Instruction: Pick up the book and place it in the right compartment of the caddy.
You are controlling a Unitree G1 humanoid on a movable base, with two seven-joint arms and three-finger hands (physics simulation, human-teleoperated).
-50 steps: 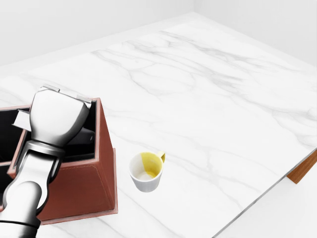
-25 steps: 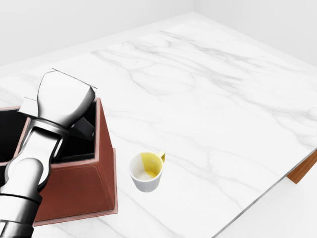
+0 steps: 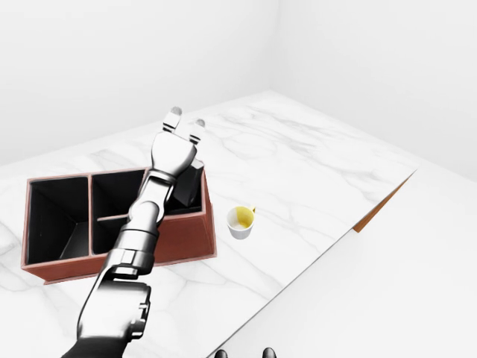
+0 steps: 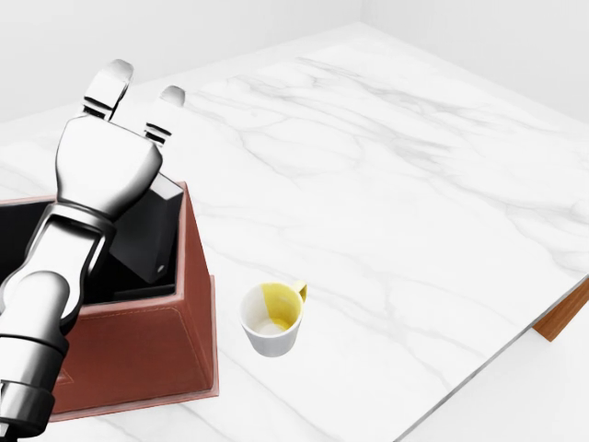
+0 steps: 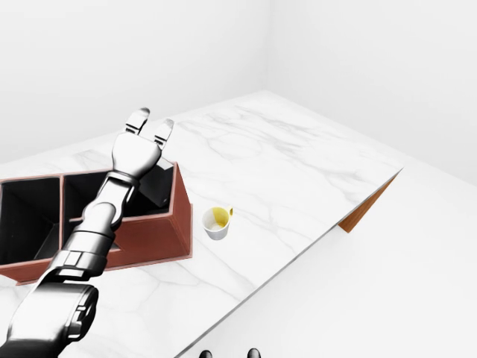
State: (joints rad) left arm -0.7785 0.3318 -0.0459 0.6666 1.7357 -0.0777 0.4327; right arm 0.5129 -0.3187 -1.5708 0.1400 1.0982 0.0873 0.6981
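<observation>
White marble tabletop [image 4: 386,184] stretches away past my fingertips, with pale walls beyond it and a wooden edge showing at the corner. My left hand [image 4: 103,166] hangs above the right end of the brown caddy [image 3: 186,239], its fingers [image 4: 109,87] straight and spread, gripping nothing. Just beneath my palm the dark book [image 4: 152,235] stands tilted inside the caddy's right compartment, leaning toward the outer wall, its top corner poking a little above the rim; I judge the placement as good as done. A white mug with a yellow interior [image 4: 272,318] sits on the marble off to the right of my wrist, near the caddy but apart from it. To finish this well I should lift the hand straight up and clear of the rim before swinging it away, so no finger catches the book's raised corner and tips it out, and keep my forearm off the caddy wall. My right hand is barely visible at the bottom edge of the eye views, so I cannot tell its state.
</observation>
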